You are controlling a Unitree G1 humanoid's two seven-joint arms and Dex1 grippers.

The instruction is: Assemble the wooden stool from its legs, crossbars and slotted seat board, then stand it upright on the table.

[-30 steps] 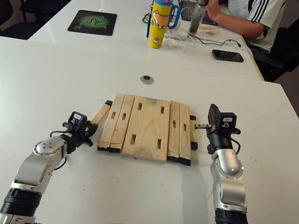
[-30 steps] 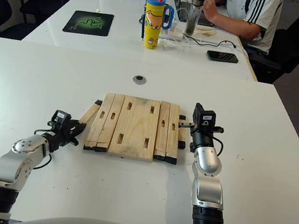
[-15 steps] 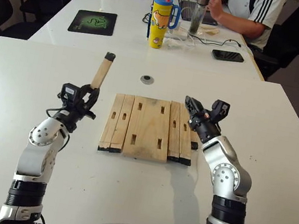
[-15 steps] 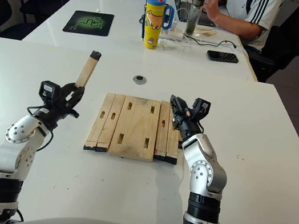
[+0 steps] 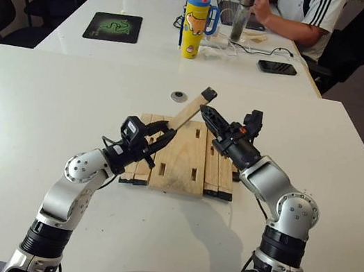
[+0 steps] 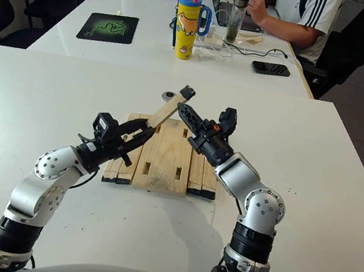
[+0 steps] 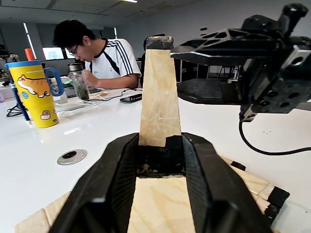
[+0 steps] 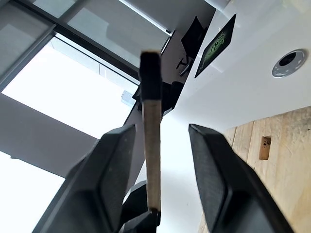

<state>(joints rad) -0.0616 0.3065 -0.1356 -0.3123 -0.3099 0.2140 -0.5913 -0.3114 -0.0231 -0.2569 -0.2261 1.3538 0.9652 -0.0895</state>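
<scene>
Pale wood pieces lie flat at the middle of a white tabletop (image 5: 45, 112). Nearest, the left gripper (image 5: 161, 135) hangs over the near left part of the wood. Its two black fingers (image 7: 116, 189) are closed on the lower end of a wooden leg (image 5: 190, 109). The leg is lifted clear of the tabletop and tilts up and away to the right, with its black-capped top end highest.

Under it lies the seat board (image 5: 180, 155), a wide panel with four small slots, flat on the tabletop. Two narrower slats (image 5: 141, 148) lie touching its left edge and two more touch its right edge, all with black tips at the near end.

The right gripper (image 5: 208, 116) comes in from the right, above the far part of the seat board, pointing toward the leg's top end. Its fingers (image 8: 107, 170) are partly open, one on each side of the leg near the cap, with a gap on both sides.

Just beyond the wood, a round metal cable port (image 5: 178, 96) is set into the tabletop. Farther back, a second tabletop (image 5: 148, 45) carries a yellow cup (image 5: 194, 29) with a blue handle. A dark mouse pad (image 5: 112, 26) lies to the cup's left, and a bottle (image 5: 241, 20) and a black phone (image 5: 276, 68) are to its right.
</scene>
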